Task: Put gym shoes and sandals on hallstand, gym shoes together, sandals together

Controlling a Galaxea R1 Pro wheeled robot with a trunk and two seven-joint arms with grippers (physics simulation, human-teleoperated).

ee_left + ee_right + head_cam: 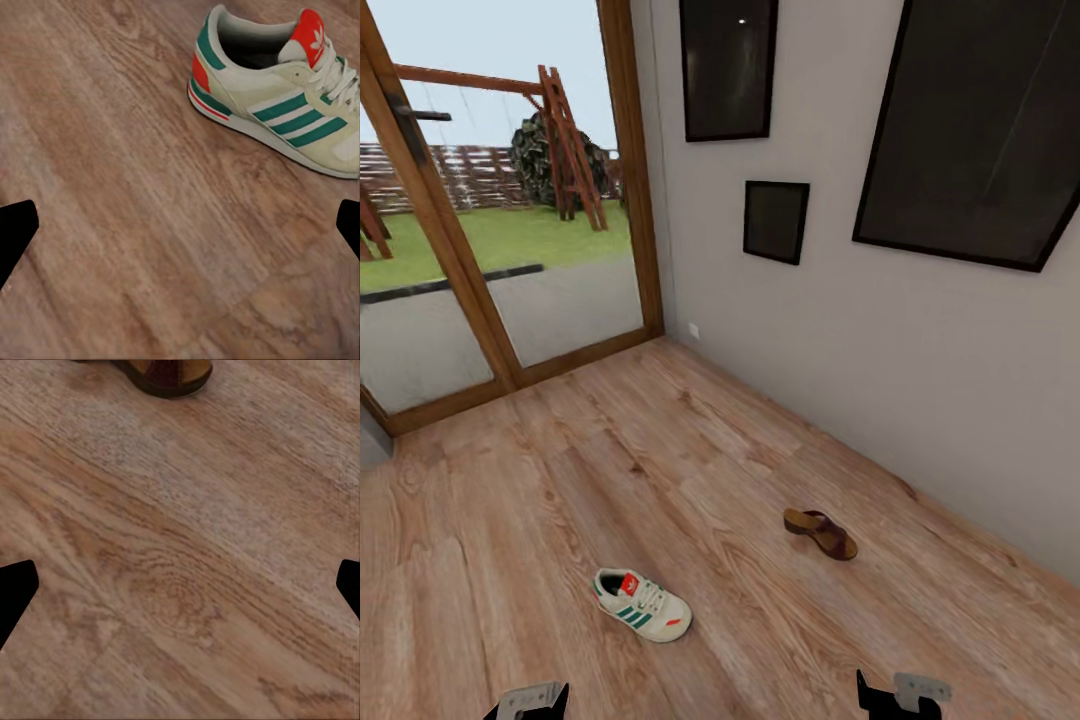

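One gym shoe [642, 604] lies on its sole on the corridor floor [560, 500], ahead of the left gripper [180, 225], whose jaws stand spread and empty; a sandal [820, 533] rests further off near the wall, ahead of the right gripper [180, 585] — also spread. The sensible next move, I judge, is lowering the left arm over the shoe's heel collar — pinching across the width, not the laces.
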